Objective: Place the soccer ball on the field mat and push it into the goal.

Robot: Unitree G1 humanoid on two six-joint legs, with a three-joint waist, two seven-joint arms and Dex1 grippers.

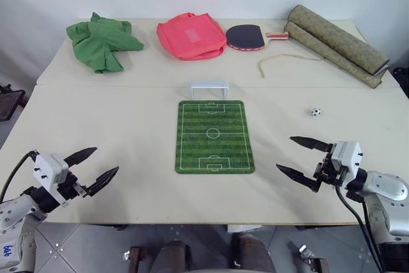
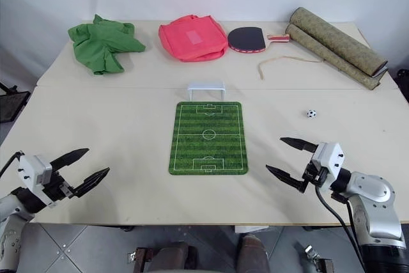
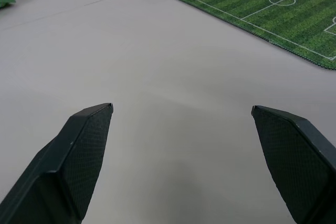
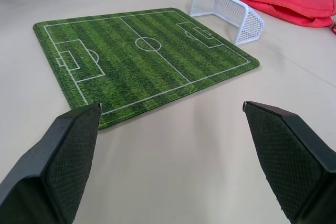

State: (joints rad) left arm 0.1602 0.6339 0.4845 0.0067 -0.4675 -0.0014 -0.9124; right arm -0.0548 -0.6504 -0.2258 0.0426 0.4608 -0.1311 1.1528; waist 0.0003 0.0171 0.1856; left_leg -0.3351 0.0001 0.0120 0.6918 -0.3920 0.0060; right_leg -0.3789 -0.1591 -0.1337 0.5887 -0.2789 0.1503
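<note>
The field mat (image 1: pixel 214 137) lay flat at the centre of the desk (image 1: pixel 128 126), its long side running from near to far. The goal (image 1: pixel 209 88) stood upright just beyond the mat's far short edge, apart from it by a narrow strip of bare desk, with its open mouth facing the mat. The soccer ball (image 1: pixel 316 112) rested on the bare desk to the right of the mat, well apart from it and off the printed turf. The left end effector (image 1: pixel 99 169) hovered over the near left part of the desk, pointed towards the mat, with its two black fingers spread wide and nothing between them. The right end effector (image 1: pixel 299 156) hovered over the near right part of the desk, nearer than the ball, also pointed towards the mat; its fingers were spread wide and held nothing. Along the far side of the desk, from left to right, lay a crumpled green cloth (image 1: pixel 101 42), a red bag (image 1: pixel 190 36), a table tennis paddle (image 1: pixel 248 37) with its handle to the right, a loose length of cord (image 1: pixel 285 61), and a rolled mat (image 1: pixel 336 43) set at an angle at the far right corner.
</note>
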